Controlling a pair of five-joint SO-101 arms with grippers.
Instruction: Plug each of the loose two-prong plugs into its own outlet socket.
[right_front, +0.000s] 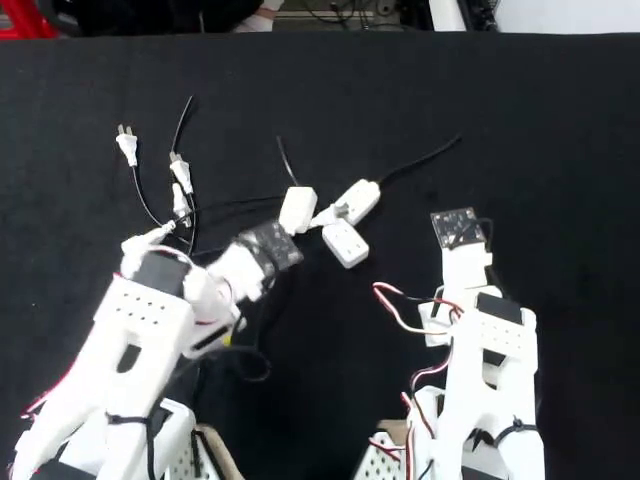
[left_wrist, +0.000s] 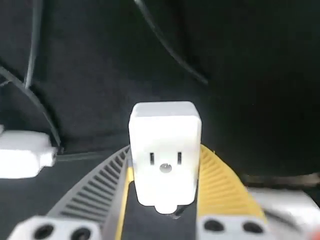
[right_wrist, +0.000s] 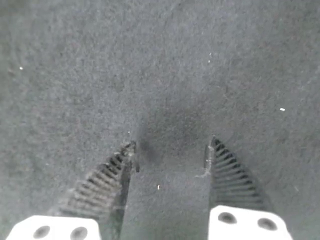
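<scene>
Two robot arms on a black table (right_front: 560, 120), one holding a socket.
Left gripper (left_wrist: 165, 162) clamps a white outlet socket (left_wrist: 165, 145); right gripper (right_wrist: 170, 150) spread over open cloth at three o'clock. Two-prong plugs (right_front: 126, 145) lie at ten o'clock.

The black, cloth-topped table (right_front: 560, 110) spans the scene. Beyond its far edge sit a red object (right_front: 22, 18) at the left, dark cables (right_front: 345, 12) mid-way, and a white surface (right_front: 570, 14) at the right.
</scene>
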